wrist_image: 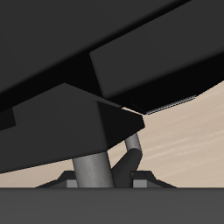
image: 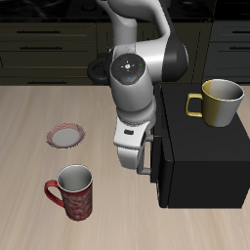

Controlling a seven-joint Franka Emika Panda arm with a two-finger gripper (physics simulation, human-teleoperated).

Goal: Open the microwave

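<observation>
The microwave [image: 202,156] sits on the table [image: 29,137] at about three to four o'clock in the exterior view, a big matte black box with a yellow-handled mug [image: 220,102] standing on its roof. The gripper [image: 144,166] hangs low against the box's door side, at the edge facing the table's middle, which is where a bar handle would be; the arm [image: 137,68] drops almost straight down over that spot, so I judge the pose is chosen to hook or grip the handle and swing the door out.

In the wrist view a grey bar [wrist_image: 91,166] rises close in front of the camera with a second grey piece [wrist_image: 133,156] beside it, and black panels of the microwave fill most of the picture, a thin bright seam [wrist_image: 175,103] showing between two of them. That seam may mean the door is cracked slightly, but I cannot be sure.

Whether the jaws are apart, together or clamped on the handle cannot be told: the wrist body covers the fingertips in the exterior view, and the wrist view is too tight to separate fingers from handle.

Away from the work, at seven o'clock, a red patterned mug [image: 72,190] stands near the front edge, and a small round plate [image: 65,136] lies at nine o'clock, both well apart from the gripper
</observation>
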